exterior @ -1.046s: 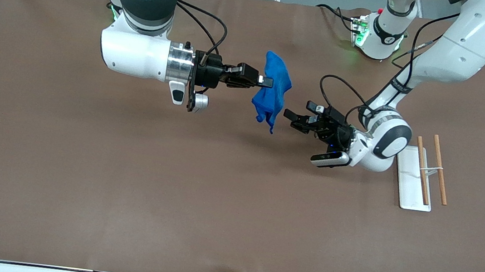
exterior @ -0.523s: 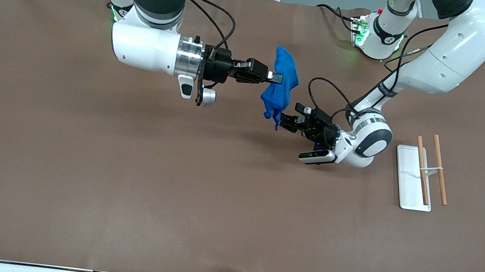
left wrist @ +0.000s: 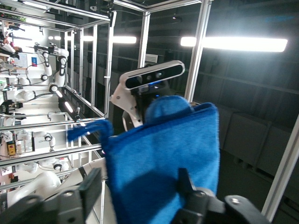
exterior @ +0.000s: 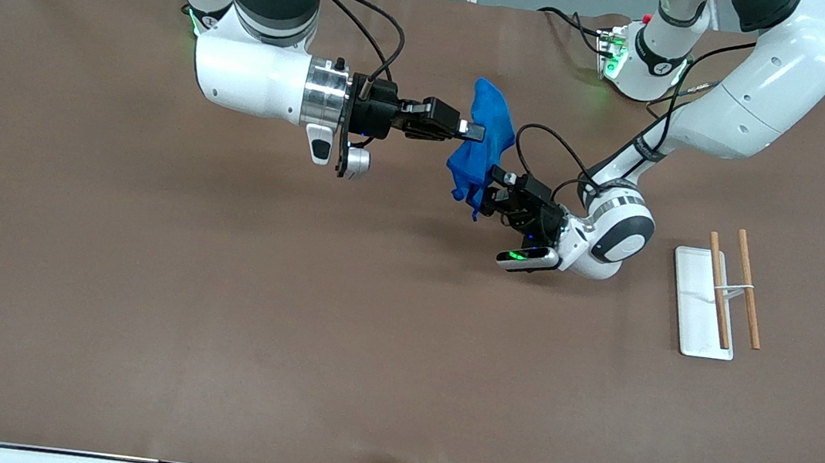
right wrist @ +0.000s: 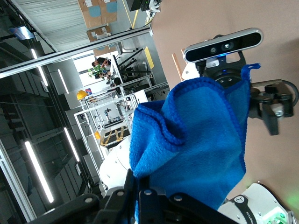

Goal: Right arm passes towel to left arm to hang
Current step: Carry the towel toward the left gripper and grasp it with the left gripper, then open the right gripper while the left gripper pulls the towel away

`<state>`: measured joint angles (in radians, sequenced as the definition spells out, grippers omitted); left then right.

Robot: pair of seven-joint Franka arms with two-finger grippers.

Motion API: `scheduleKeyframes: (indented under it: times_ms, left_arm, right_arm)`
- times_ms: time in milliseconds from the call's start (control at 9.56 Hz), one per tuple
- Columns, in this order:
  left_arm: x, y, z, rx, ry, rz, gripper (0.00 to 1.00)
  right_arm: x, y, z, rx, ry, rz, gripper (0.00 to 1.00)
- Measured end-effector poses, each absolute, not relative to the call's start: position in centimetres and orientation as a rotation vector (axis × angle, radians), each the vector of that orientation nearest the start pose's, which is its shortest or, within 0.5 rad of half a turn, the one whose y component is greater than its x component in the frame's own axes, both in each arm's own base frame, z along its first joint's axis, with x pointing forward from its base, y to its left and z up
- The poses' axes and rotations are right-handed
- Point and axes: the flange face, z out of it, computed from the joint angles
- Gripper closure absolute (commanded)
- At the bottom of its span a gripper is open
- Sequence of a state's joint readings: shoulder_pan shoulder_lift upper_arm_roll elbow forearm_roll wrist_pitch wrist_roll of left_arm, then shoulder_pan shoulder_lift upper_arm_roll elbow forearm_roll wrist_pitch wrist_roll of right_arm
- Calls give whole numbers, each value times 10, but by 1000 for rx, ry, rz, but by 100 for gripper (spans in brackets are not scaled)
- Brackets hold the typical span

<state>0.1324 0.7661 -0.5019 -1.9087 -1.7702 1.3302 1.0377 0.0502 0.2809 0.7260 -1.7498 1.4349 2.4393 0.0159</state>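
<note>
Brown-covered table [exterior: 214,333] under a high camera, grey floor and aluminium frame posts along the robots' edge. Toward the left arm's end, a white tray [exterior: 693,326] with two wooden sticks [exterior: 734,287] tied by a band, one lying on the tray, one beside it on the cloth. Through the wrist cameras: dim lab with ceiling strip lights, metal framing, cardboard boxes high up.

Since half a second ago: left gripper [exterior: 494,186] moved in from just beside the hanging corner to straddle the towel's lower part; wrist camera light turned from blue to green. Right arm barely shifted.

Right arm [exterior: 252,73] stretched level over the table's middle, right gripper [exterior: 473,131] clamped on the blue towel [exterior: 483,142] at mid-height, cloth bunched above the fingers and draping below, clear of the table. Left arm [exterior: 747,91] bent down from its base, forearm low, wrist [exterior: 610,231] turned toward the towel. Left gripper's fingers [left wrist: 91,186] spread apart in the left wrist view, towel [left wrist: 163,163] filling the gap between them, not pinched yet.
</note>
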Motion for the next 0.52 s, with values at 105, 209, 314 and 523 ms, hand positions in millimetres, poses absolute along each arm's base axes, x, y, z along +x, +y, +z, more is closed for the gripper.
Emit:
scheduleKeyframes:
  times_ms: [105, 209, 314, 523]
  left_arm:
    - [532, -291, 243, 918, -79, -167, 62]
    - [536, -282, 243, 917, -70, -159, 76]
    - [539, -275, 243, 917, -66, -155, 93]
    - [540, -271, 244, 916, -66, -153, 100]
  right_arm:
    - [502, 433, 496, -1802, 301, 220, 100]
    - [502, 433, 495, -1802, 303, 221, 100]
    - [503, 432, 495, -1802, 304, 220, 100]
    - [504, 431, 495, -1802, 307, 218, 94]
